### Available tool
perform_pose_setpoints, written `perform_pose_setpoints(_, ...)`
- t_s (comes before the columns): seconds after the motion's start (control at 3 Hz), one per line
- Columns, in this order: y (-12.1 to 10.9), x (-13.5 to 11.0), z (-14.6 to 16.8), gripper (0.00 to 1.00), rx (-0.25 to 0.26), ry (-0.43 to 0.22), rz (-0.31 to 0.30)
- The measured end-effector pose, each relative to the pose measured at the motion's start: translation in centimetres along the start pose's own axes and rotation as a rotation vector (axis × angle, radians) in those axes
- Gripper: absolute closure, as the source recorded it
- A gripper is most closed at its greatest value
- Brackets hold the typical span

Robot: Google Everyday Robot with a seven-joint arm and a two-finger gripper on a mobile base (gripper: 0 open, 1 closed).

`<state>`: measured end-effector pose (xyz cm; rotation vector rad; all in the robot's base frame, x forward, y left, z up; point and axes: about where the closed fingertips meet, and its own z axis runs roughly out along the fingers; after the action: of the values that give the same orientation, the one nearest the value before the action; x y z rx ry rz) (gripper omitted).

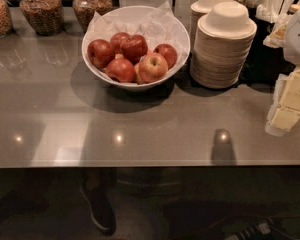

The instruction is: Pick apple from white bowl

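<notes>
- Under the bench [155,129] edge the floor is dark; a shoe [97,209] is barely legible.
- Pincer [289,101]: cream and blocky, cut off by the right edge, above the bench, well apart from the fruit; it is open.
- Apple [152,67]: pale and red-blushed, at the front of the glossy, paper-lined white bowl [140,86], touching darker red apples [101,53].
- Stacked cream bowls [222,54] stand just right of it.
- Jars [40,11] at the back, tops cropped.

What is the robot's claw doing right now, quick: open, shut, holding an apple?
Gripper: at the picture's right edge over the grey counter, apart from the large white paper-lined bowl; it is open.
</notes>
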<state>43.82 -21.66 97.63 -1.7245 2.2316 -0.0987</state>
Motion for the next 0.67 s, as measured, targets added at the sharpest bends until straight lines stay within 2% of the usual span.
perform_pose_setpoints(0.67,-0.37,-0.45,-0.06,0.0,0.016,-0.021,-0.001)
